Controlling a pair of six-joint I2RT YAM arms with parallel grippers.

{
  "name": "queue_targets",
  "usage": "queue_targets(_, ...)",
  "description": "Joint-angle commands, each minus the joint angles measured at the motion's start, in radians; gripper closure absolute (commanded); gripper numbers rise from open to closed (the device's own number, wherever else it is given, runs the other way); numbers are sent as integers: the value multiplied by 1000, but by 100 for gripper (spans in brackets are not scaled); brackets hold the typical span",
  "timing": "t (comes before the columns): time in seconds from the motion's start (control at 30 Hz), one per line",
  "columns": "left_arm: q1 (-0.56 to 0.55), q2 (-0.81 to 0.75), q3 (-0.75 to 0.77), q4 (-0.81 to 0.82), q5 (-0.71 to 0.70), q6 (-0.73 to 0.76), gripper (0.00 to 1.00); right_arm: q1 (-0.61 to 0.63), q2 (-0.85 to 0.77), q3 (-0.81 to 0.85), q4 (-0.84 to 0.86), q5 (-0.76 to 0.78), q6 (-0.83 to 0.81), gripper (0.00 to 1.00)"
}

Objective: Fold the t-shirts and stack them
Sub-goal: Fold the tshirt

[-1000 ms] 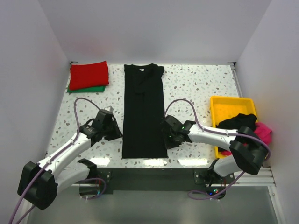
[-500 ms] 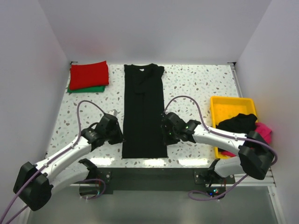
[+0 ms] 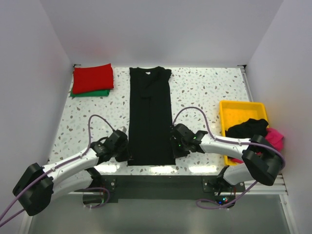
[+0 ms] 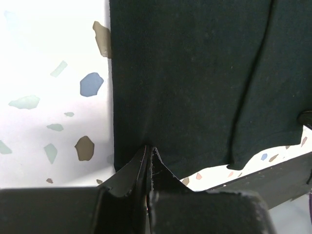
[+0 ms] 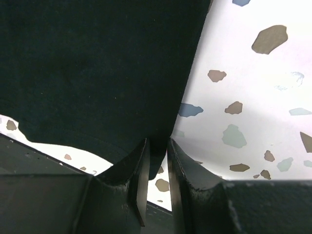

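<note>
A black t-shirt (image 3: pixel 150 117), folded into a long strip, lies down the middle of the table, neck at the far end. My left gripper (image 3: pixel 125 149) is at its near left corner and, in the left wrist view, the left gripper (image 4: pixel 147 147) is shut on the edge of the black t-shirt (image 4: pixel 195 73). At the near right corner, my right gripper (image 3: pixel 175 146) stands open. The right wrist view shows the right gripper (image 5: pixel 157 142) with its jaws a little apart and the edge of the black t-shirt (image 5: pixel 97 63) lying between them.
A folded red t-shirt (image 3: pixel 92 77) lies on a green one (image 3: pixel 90 92) at the back left. A yellow tray (image 3: pixel 233 109) at the right holds a crumpled black shirt (image 3: pixel 247 127) and a pink one (image 3: pixel 276 138). The table's near edge is just in front of both grippers.
The left gripper slid toward the near end of the black t-shirt. The left one moved in onto its left edge and shut on it. The right one's jaws kept the same gap.
</note>
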State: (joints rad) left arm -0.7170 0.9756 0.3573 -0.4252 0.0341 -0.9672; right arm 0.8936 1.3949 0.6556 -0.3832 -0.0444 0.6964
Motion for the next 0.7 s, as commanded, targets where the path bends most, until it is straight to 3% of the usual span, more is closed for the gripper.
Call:
queue_targets(0.0, -7, 15, -31, 19, 10, -24, 98, 2, 7, -54, -37, -8, 8, 75)
queue_targets(0.17, -9, 2, 21, -61, -11, -16, 96, 2, -8, -45, -65, -12, 5, 75)
queue_targets(0.4, -9, -6, 126, -268, -8, -33, 75, 4, -56, -53, -115, -49, 0, 72)
queue_targets(0.67, -9, 22, 124, -297, 29, -24, 70, 2, -68, -93, -69, -109, 28, 69)
